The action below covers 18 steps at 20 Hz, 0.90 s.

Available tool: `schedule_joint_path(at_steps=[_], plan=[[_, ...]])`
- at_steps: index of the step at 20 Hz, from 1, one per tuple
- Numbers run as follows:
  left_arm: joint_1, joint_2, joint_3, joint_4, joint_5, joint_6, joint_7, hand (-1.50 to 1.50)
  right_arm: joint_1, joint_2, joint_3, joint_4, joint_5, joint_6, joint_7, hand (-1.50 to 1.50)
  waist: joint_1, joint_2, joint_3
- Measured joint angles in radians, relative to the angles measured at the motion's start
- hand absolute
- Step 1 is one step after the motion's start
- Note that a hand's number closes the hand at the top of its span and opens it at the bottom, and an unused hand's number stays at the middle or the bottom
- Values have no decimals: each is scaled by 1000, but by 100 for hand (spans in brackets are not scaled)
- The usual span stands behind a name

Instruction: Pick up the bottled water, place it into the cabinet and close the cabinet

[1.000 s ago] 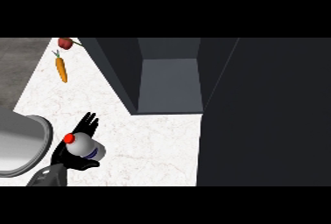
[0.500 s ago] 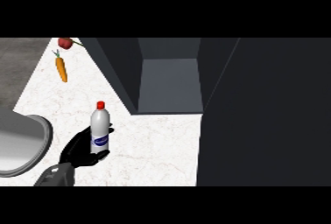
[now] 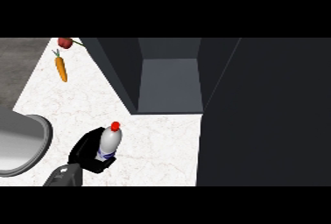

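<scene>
left hand (image 3: 87,153) fingers clamped on the bottled water (image 3: 110,142) over white marbled counter (image 3: 84,100), open cabinet (image 3: 169,83) ahead.

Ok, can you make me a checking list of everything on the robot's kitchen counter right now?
Surface: white marbled counter, bare around the hand.
Job's things: bottled water, red cap up, held above the counter; cabinet open, its dark door swung out at the right.
Clutter: carrot and a red fruit at the far left.
Hands: left hand curled round the bottle; right hand not in view.
Cables: nothing seen.
Surroundings: metal sink at the left edge.
</scene>
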Motion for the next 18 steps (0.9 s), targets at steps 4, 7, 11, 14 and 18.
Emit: schedule_joint_path(at_steps=[4, 7, 11, 14, 18], plan=[[1, 6, 28, -2, 32, 43, -18, 150, 13, 0, 5, -7, -2, -1, -6, -150, 1, 0, 0], [1, 11, 89, 2, 91, 105, -25, 150, 21, -9, -11, 0, -15, 8, -18, -150, 2, 0, 0], [11, -1, 140, -5, 150, 145, -45, 150, 17, -12, -9, -10, -17, 4, -7, -150, 5, -1, 0], [26, -8, 157, -12, 185, 141, -48, 150, 18, -10, -1, -27, -14, -5, 4, -150, 5, -1, 0], [34, -3, 167, -56, 237, 122, 14, 150, 19, -9, 7, -17, -7, -10, -2, -150, 8, -2, 1]])
